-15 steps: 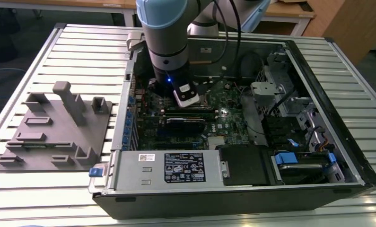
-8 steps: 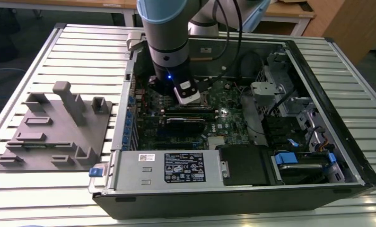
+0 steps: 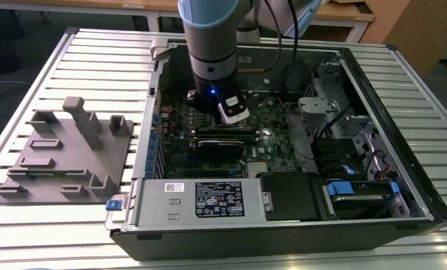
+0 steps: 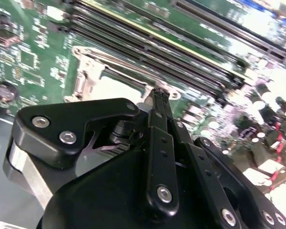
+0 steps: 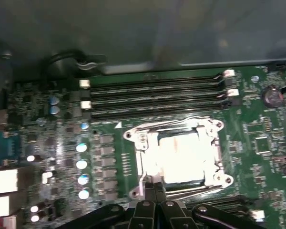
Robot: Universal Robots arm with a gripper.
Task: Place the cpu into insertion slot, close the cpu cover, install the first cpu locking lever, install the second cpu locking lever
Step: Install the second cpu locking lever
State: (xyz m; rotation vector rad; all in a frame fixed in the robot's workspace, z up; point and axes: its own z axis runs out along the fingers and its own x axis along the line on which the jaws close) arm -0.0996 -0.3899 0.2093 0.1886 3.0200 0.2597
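black linkage gripper (image 5: 155, 188) fingers together, tips at edge of square silver metal cpu cover (image 5: 214, 157), prob pressing/hooking there | pale silvery square cpu (image 5: 181, 157) sits in insertion slot under cover, flat on green mobo (image 5: 62, 143) | arm down inside open PC case (image 3: 403, 185)

**Non-task items in view**

Exterior view: an open computer case (image 3: 425, 208) lies on a slatted metal table (image 3: 95, 56). At 9 o'clock from the case sits a grey moulded fixture tray (image 3: 66, 163). At the case's 6 o'clock edge sits the power supply (image 3: 201, 199); blue drive bays (image 3: 358, 191) occupy its 4 o'clock corner.
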